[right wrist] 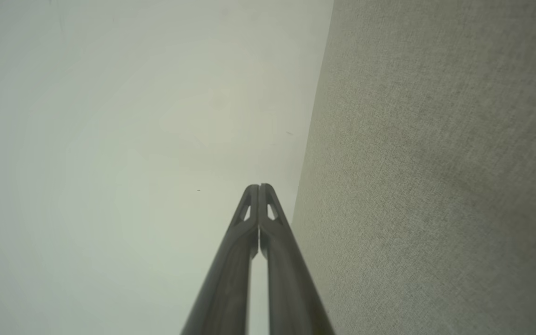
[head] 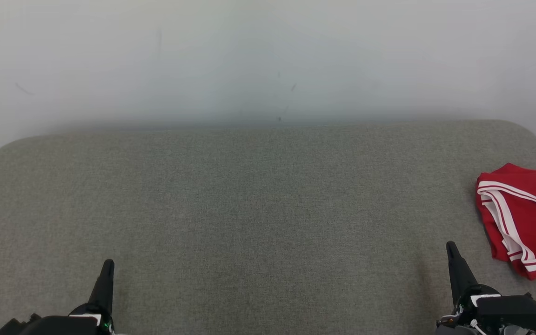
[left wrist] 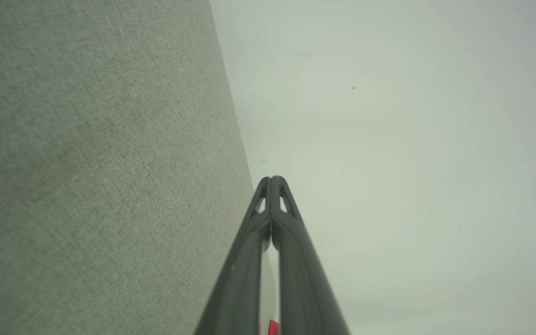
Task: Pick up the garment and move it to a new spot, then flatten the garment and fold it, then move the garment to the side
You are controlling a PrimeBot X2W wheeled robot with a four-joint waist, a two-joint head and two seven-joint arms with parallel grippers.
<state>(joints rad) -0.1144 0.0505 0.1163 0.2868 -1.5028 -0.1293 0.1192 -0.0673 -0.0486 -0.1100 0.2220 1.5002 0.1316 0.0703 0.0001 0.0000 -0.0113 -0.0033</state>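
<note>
1. My left gripper [head: 108,266] sits low over the near left part of the grey fabric-covered padded bench [head: 249,209]. Its two long dark fingers are pressed together into a single point that aims toward the far edge.
2. In the left wrist view, the left gripper [left wrist: 271,179] has its fingertips meeting with no gap, and nothing is caught between them. The woven grey cloth of the bench lies to one side of it and the pale wall [left wrist: 412,139] to the other.
3. My right gripper [head: 451,247] sits over the near right part of the bench. Its fingers are likewise closed tip to tip and point toward the far edge.
4. In the right wrist view, the right gripper [right wrist: 259,187] is empty, with its tips touching. The bench fabric is on one side and the wall on the other.
5. The red garment with white striped trim [head: 524,218] lies in a compact, folded-over heap at the right edge of the bench, and the picture's border cuts off part of it. The white bands curve across its top layer.
6. The garment lies toward the right edge from my right gripper, near it but clearly apart. Neither gripper touches it.
7. The pale wall [head: 268,56] rises behind the far edge of the bench, and a few faint marks show on it.
8. The far corners of the bench are rounded.
</note>
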